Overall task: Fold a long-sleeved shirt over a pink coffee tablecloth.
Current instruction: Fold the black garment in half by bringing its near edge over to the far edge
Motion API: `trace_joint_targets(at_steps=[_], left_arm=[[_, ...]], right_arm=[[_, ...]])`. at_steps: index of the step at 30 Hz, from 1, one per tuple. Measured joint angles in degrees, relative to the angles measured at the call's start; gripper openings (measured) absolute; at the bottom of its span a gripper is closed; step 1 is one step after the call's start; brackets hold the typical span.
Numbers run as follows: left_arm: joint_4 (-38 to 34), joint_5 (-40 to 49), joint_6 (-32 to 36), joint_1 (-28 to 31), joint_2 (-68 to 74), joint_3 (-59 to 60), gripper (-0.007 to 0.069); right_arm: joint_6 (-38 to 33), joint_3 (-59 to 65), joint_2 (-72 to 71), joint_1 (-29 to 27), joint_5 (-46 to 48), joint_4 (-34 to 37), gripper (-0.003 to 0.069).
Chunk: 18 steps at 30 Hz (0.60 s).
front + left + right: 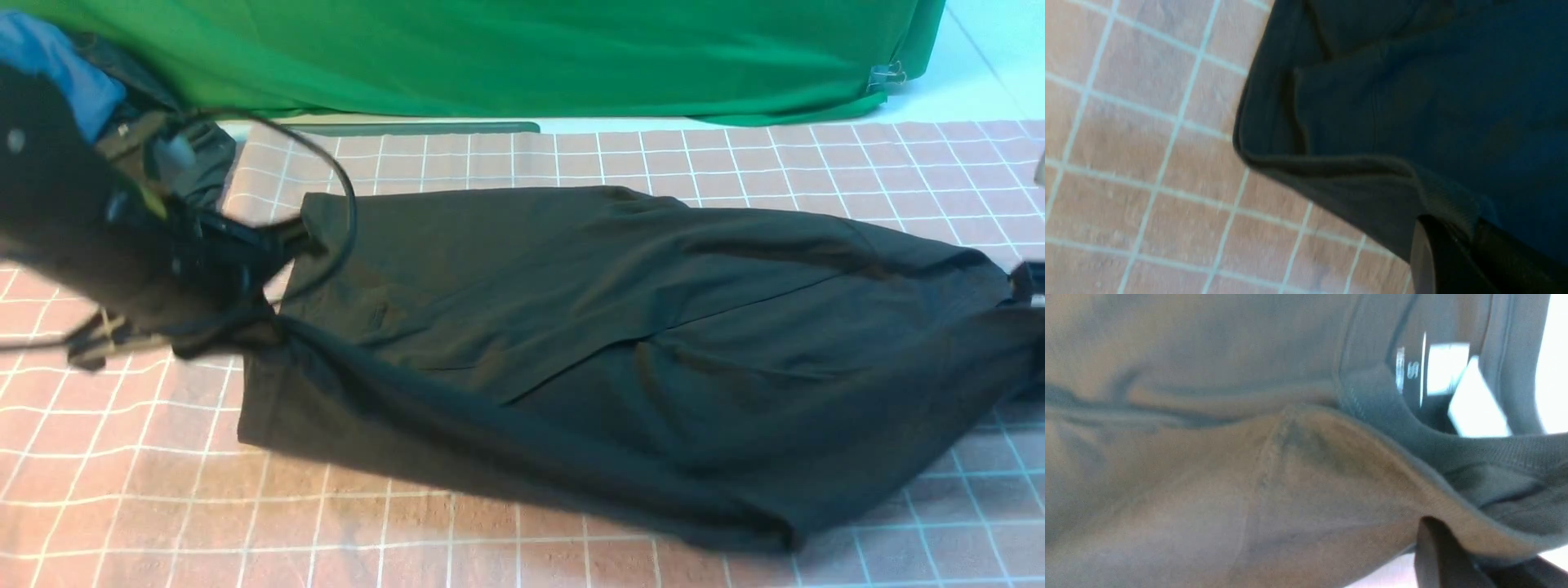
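Black long-sleeved shirt (620, 327) stretched left to right between both arms over the pink coffee tablecloth (122, 490).

The left jaws are closed on a ribbed edge (1445, 196) at the shirt's left end, near its corner, with the checked cloth showing just beyond. The right jaws, barely in frame at the scene's right edge, pinch the shirt beside its round neck, where a white label (1447, 367) shows inside the collar. The fabric gathers to a point at each grip. The shirt's near edge droops onto the tablecloth, and a folded layer lies across its far half. The tablecloth covers the desk, wrinkled at the near left. A green cloth (522, 57) hangs along the far side. A blue garment (57, 57) sits bunched with a dark garment (204, 155) at the far left, behind the left arm.
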Motion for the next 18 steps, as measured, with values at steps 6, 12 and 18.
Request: trace_joint_targets(at_steps=[6,12,18], left_arm=[[-4.8,0.0,3.6,6.5,10.3,-11.3,0.0031],[-8.8,0.3,6.0,10.1,22.1,-23.5,0.0031],[-9.0,1.2,6.2,10.8,31.1,-32.4,0.0031]], right_arm=[[0.0,-12.8,8.7,0.0,3.4,1.1,0.0067],[0.0,-26.3,19.8,0.0,6.3,2.0,0.0067],[1.5,-36.5,28.2,0.3,6.7,2.4,0.0104]])
